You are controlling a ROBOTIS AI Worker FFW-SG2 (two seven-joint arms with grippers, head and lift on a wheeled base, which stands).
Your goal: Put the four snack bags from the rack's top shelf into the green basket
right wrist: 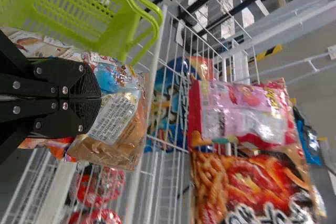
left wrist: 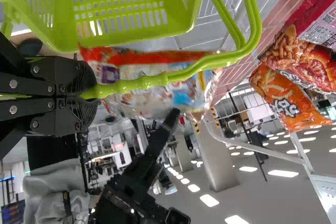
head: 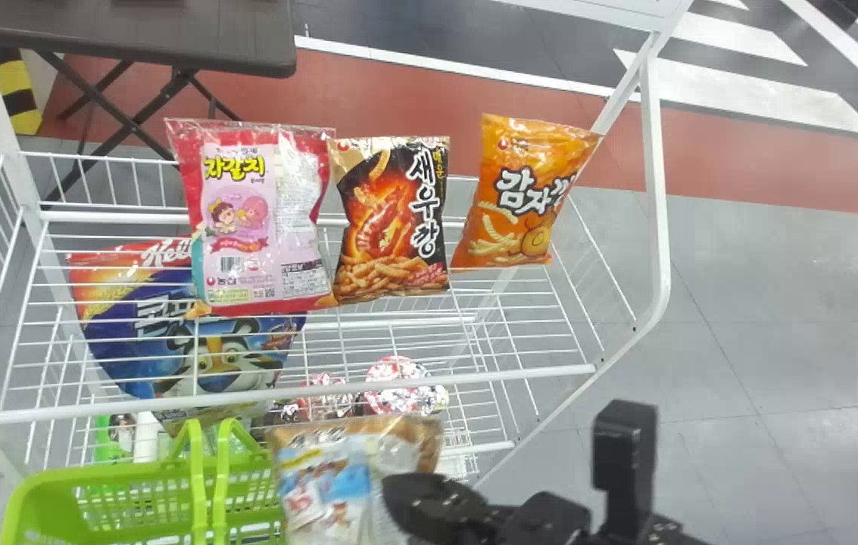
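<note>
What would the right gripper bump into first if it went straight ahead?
With the brown snack bag in its jaws, the right gripper would probably meet the rack's front rail first, then perhaps the pink bag; depth is unclear.

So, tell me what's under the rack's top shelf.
A large blue bag and shiny red-and-white packs show there. The pink bag covers part of the blue one, and the green basket blocks the view lower down.

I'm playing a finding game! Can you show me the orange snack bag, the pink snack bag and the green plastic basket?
Orange snack bag (head: 521,198): head view, middle of its printed side.
Pink snack bag (head: 254,216): head view, middle of its printed side.
Green plastic basket (head: 95,479): head view, its rim.
</note>
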